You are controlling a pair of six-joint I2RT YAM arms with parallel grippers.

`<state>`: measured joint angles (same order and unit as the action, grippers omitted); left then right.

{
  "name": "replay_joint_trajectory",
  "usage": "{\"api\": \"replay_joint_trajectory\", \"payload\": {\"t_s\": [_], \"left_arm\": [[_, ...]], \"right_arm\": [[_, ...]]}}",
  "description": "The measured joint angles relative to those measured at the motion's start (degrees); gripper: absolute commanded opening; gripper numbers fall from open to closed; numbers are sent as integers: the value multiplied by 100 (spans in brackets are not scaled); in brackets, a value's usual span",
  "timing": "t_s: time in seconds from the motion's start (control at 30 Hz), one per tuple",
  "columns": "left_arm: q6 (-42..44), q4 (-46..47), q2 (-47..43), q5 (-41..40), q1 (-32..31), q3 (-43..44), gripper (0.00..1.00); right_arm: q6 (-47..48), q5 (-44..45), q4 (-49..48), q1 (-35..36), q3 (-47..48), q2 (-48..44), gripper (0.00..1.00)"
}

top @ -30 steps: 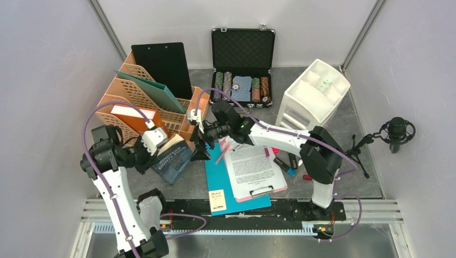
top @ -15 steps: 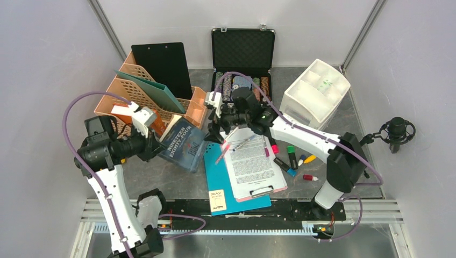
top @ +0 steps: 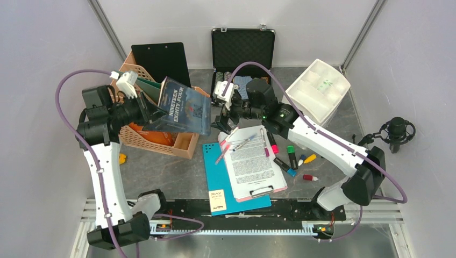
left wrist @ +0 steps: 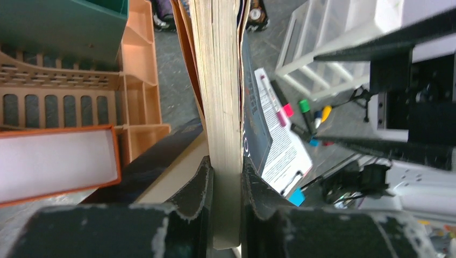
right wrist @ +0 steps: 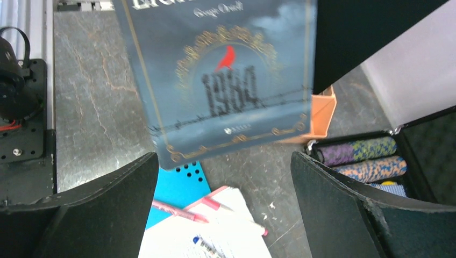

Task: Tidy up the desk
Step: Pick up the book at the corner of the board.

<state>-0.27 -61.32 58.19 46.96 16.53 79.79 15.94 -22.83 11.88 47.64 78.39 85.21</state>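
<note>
1. Grips a blue paperback book in the left end effector, fingers clenched on both sides of the page block at its lower edge.
2. Holds the book up in the air, tilted, front cover facing the right arm, over the right side of the orange file organizer in the top view.
3. Hangs the right end effector just right of the book, released, jaws spread wide with nothing between them, above the far end of the clipboard.
4. Lying under all of it: the dark grey mottled tabletop, reaching from the front rail to the pale walls.
5. In the organizer: a black board, a green folder, an orange-edged book.
6. On the clipboard's paper: pink and blue pens; under its left side, a blue notebook.
7. Just right of the clipboard: loose markers.
8. At the back: an open black case of chips; to its right, a white drawer unit.
</note>
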Motion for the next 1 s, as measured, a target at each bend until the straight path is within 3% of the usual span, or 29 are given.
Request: {"api": "replay_joint_trajectory", "payload": {"t_s": [0.4, 0.8, 1.0], "left_arm": [[-2098, 861, 1058, -656, -1167, 616, 2], [-2806, 1021, 1117, -960, -1744, 651, 2], [-2997, 1069, 1117, -929, -1821, 643, 2]], "right_arm": [[586, 885, 415, 927, 1145, 299, 98], [1397, 3115, 579, 1550, 1161, 925, 98], [1886, 4111, 319, 1659, 984, 979, 88]]}}
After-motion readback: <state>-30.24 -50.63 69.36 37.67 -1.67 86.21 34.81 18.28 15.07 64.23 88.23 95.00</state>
